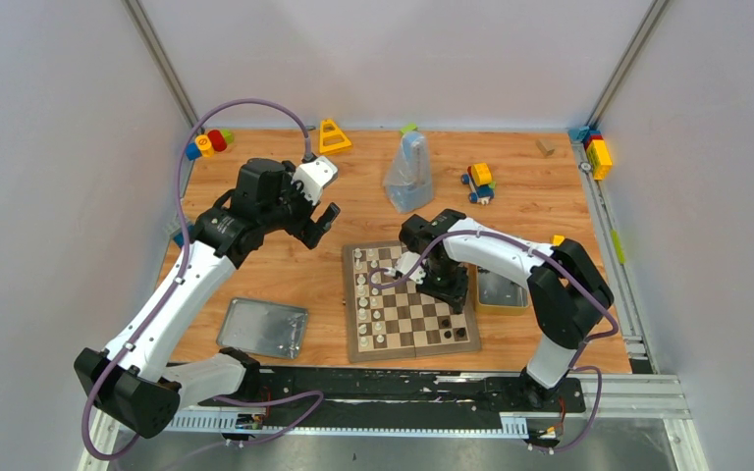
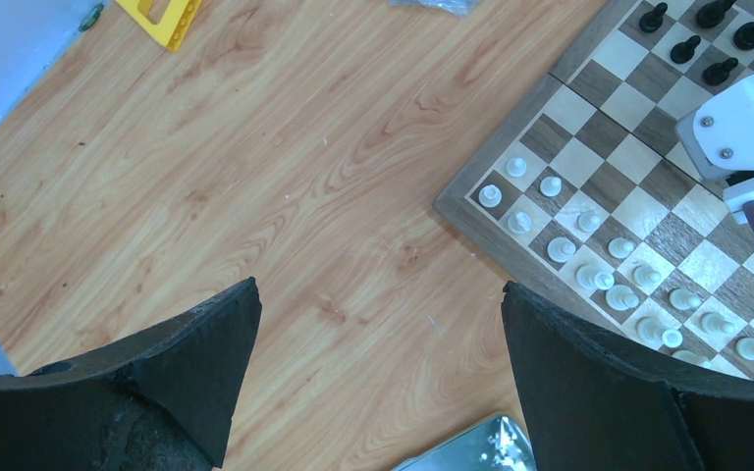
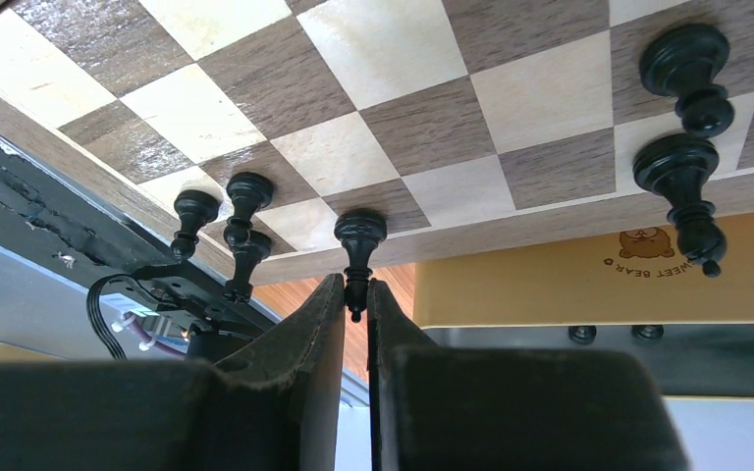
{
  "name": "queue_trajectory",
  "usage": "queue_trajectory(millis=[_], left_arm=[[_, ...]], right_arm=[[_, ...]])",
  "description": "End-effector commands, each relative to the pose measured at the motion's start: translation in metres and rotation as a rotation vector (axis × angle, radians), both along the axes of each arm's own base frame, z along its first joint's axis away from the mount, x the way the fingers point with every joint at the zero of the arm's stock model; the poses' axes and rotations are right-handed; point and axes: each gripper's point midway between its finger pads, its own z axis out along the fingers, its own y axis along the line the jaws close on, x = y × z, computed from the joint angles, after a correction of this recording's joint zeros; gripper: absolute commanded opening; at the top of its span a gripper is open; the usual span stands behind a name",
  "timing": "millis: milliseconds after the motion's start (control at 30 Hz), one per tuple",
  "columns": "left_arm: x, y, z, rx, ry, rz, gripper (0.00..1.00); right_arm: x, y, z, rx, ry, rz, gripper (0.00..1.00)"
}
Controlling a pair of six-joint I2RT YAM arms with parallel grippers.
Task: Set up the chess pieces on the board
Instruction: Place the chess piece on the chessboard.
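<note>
Got right gripper (image 3: 355,290) clamped atop small black chess piece (image 3: 358,235), upright on chequered wooden board (image 3: 383,128) edge, with left gripper (image 2: 381,289) gaping, farther off.

Both arms had white shell links and black joint housings: left arm (image 1: 172,294), right arm (image 1: 496,250). A purple cable (image 1: 245,103) ran looped along each. Left fingers (image 2: 191,378) and right fingers (image 3: 299,353) were matte black, wedge-shaped and rough at the edges. The right arm's white cover (image 2: 741,123) carried two small screws.
</note>
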Motion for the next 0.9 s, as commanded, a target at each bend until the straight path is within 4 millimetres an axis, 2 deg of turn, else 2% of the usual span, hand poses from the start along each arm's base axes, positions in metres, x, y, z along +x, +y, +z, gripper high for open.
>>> queue_trajectory(millis=[0,267,400,867], left_arm=[[0.0028,0.0002,0.0057,0.002,-0.032,-0.014,1.0],[0.0019,0.0004,0.0057,0.003,-0.033,-0.017,1.0],[0.0011,0.0004,0.0055,0.003,-0.032,-0.019,1.0],[-0.0003,0.0005,0.0049,0.003,-0.032,-0.023,1.0]], right_arm=[[0.0101,0.0091,0.0047,0.015,-0.042,-0.01,0.07],[0.0124,0.0118,0.0047,0.019,-0.047,-0.02,0.1],[0.0114,0.0112,0.0038,0.016,-0.043,-0.021,0.19],[0.0147,0.0147,0.0069,0.033,-0.062,-0.035,0.28]])
